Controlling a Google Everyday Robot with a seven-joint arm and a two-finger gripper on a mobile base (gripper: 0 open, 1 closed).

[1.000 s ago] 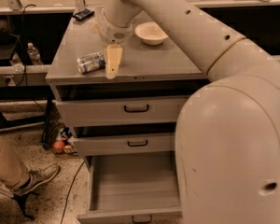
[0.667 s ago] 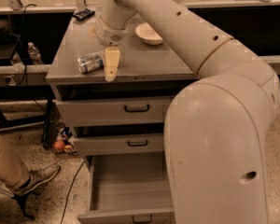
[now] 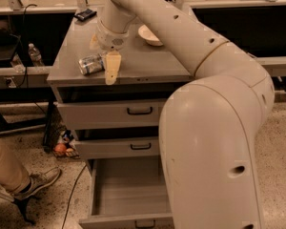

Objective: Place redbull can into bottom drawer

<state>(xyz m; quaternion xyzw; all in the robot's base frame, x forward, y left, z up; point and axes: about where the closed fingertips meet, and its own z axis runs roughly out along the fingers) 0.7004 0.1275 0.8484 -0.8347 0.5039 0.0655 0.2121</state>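
Observation:
The redbull can (image 3: 89, 64), slim and silver-blue, lies on its side near the front left of the grey cabinet top (image 3: 148, 63). My gripper (image 3: 101, 62) hangs over the can's right end. One cream finger (image 3: 112, 68) is in front of the can and the other (image 3: 93, 42) is behind it, so the gripper is open and straddles the can. The bottom drawer (image 3: 128, 187) is pulled out below, with a plain grey inside and nothing in it.
A white bowl (image 3: 150, 35) sits at the back of the cabinet top and a black device (image 3: 85, 15) at its far left corner. My bulky arm (image 3: 214, 142) covers the right side. A person's leg and shoe (image 3: 35, 182) are at lower left. A water bottle (image 3: 35, 55) stands left.
The gripper has dropped slightly and closed in on the can's right end. My arm's elbow has swung left across the view. The can has not moved.

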